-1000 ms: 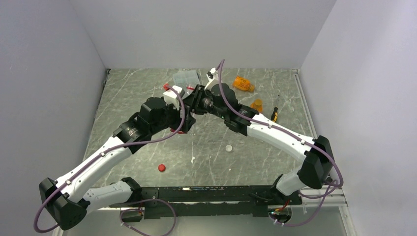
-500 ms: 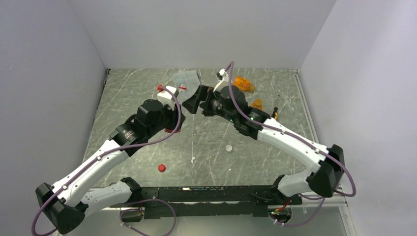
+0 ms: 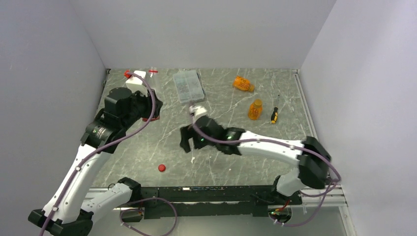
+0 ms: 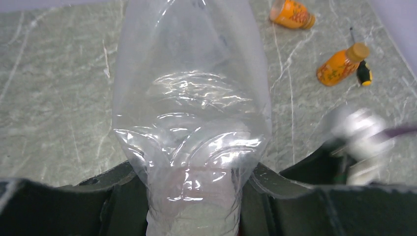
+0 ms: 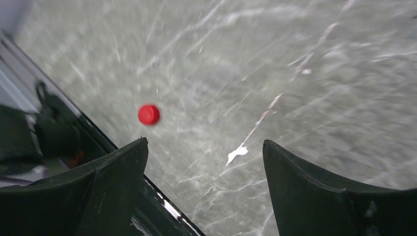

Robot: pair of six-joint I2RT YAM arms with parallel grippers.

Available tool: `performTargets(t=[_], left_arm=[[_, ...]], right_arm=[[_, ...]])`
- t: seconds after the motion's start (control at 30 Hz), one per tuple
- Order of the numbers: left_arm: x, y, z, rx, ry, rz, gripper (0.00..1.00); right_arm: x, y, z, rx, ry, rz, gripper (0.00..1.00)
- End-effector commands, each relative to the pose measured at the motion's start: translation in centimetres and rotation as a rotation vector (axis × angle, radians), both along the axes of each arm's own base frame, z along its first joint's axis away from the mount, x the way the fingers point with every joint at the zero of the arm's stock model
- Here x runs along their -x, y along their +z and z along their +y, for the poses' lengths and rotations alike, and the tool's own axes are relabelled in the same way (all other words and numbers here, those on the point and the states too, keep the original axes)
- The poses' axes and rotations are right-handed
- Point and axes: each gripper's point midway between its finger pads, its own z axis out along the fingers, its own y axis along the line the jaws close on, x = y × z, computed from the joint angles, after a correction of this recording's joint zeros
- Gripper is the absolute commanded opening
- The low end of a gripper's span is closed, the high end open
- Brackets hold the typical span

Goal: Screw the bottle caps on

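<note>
1. The left gripper (image 4: 192,196), partly closed on the clear bottle (image 4: 192,98), has carried it from the middle to the far left.
2. The right gripper (image 5: 204,162), now wide open and empty, has swung near, above the red cap (image 5: 148,114).
3. Likely that cap comes next.

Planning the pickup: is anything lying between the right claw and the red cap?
Nothing visible: only bare table lies between the open right claw and the red cap.
</note>
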Motion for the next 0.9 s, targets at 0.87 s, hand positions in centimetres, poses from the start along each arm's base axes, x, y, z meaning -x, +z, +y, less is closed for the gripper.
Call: performTargets(t=[0.87], left_arm=[[1.9, 7.6, 6.5, -0.063, 0.257, -0.166, 0.39]], right_arm=[[8.1, -13.0, 15.7, 0.416, 0.408, -0.080, 0.51]])
